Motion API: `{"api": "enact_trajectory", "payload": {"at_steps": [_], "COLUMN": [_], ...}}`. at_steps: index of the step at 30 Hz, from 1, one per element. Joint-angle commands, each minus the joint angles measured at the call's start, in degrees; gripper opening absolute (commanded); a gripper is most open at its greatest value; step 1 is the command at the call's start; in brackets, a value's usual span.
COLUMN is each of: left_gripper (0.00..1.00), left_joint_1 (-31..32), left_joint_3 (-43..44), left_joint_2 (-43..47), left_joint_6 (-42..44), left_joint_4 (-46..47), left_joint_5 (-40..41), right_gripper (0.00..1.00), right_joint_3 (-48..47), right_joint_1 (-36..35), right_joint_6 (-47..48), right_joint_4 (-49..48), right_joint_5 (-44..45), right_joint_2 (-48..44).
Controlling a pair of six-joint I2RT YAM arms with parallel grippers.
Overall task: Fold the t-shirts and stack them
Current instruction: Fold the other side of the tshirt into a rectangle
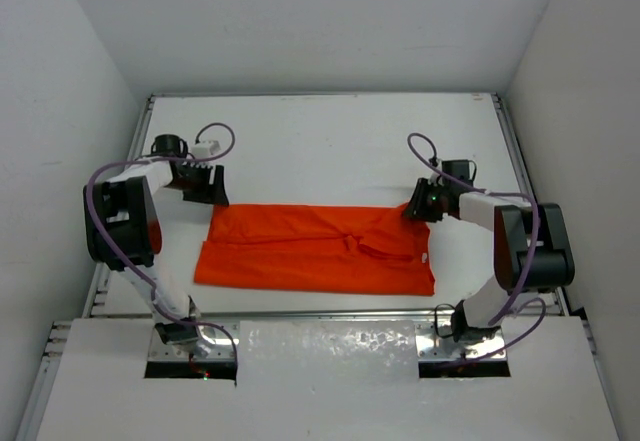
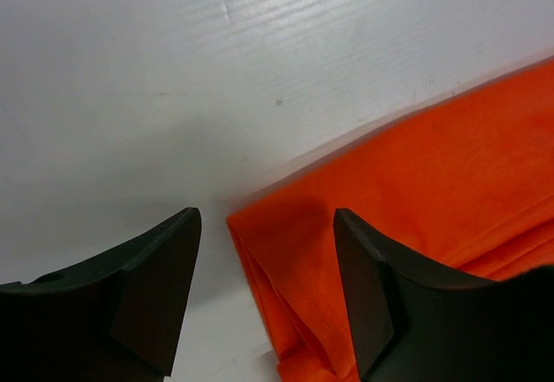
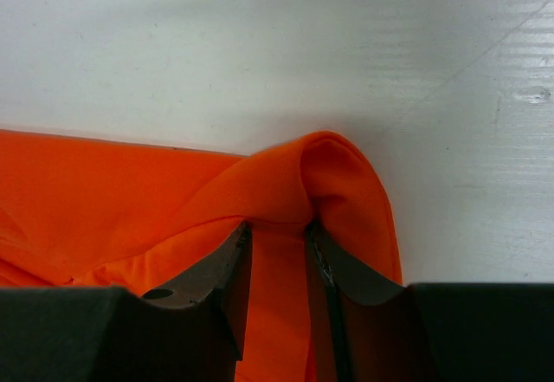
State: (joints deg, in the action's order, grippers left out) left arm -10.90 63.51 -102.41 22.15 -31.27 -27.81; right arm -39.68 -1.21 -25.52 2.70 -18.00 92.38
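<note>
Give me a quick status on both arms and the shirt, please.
Left tool open, straddling far left corner of the t-shirt. Right tool part open at its far right corner. It lies folded in a strip on the table. No obstruction in view.

T-shirt (image 2: 433, 183) cut off at right, bottom edges in left wrist view; right hand (image 3: 277, 230) tips partly hidden under its fold.

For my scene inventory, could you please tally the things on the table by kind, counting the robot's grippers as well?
T-shirts: 1, the orange t-shirt.
Grippers: 2, the left gripper open, the right gripper part open at the cloth.
Total: 3
</note>
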Motion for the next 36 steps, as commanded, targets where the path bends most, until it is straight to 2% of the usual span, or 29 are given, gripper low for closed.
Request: {"api": "enact_trajectory", "payload": {"at_steps": [1, 4, 8, 11, 15, 20, 23, 24, 28, 29, 32, 36], "left_gripper": [0.60, 0.59, 0.57, 0.57, 0.57, 0.54, 0.46, 0.36, 0.12, 0.00, 0.00, 0.00], "left_joint_1": [0.3, 0.3, 0.3, 0.3, 0.7, 1.1, 1.1, 1.0, 1.0, 0.9, 0.9, 0.2], "left_joint_3": [-1.5, -2.2, -2.5, -2.6, -2.5, -3.7, -3.9, -3.9, -3.5, -3.4, -2.4, -2.2], "left_joint_2": [-0.6, -1.2, 0.2, 1.1, -0.2, 0.4, 0.5, 0.4, -0.2, -0.3, -0.2, 0.7], "left_joint_6": [2.4, 2.8, 3.2, 3.5, 3.7, 3.7, 3.6, 3.6, 3.5, 3.3, 1.7, -0.4], "left_joint_4": [-1.5, -0.9, 0.3, 0.9, 0.2, -0.4, -0.7, -0.8, -1.9, -1.9, -1.0, 1.5], "left_joint_5": [-2.5, 0.1, 2.9, 3.7, 3.0, -2.0, -2.9, -3.1, -4.4, -4.3, -1.3, 4.6], "right_gripper": [0.30, 0.30, 0.39, 0.41, 0.39, 0.37, 0.37, 0.36, 0.15, 0.12, 0.02, 0.00], "right_joint_3": [-1.1, -1.8, -3.2, -4.7, -4.7, -5.2, -5.6, -5.1, -3.4, -2.1, -0.1, 1.8], "right_joint_1": [0.0, 0.1, 0.1, 0.1, -0.2, -0.6, -0.6, -0.6, -0.6, -0.7, -0.1, 0.9], "right_joint_6": [-0.2, 0.5, 4.0, 6.1, 5.4, 4.4, 5.3, 5.7, 3.8, 2.9, 2.4, 1.8], "right_joint_4": [-2.4, -1.1, 2.9, 3.8, 1.3, -0.8, 0.3, 0.2, -1.9, -2.3, -2.3, -1.6], "right_joint_5": [-1.0, 0.9, 4.5, 4.6, 2.6, 2.3, 3.1, 3.0, -2.0, -2.6, -1.5, 2.9], "right_joint_2": [0.5, -0.4, -4.1, -4.6, -1.9, 2.4, 2.3, 2.0, 0.8, 0.4, -1.7, -5.3]}}
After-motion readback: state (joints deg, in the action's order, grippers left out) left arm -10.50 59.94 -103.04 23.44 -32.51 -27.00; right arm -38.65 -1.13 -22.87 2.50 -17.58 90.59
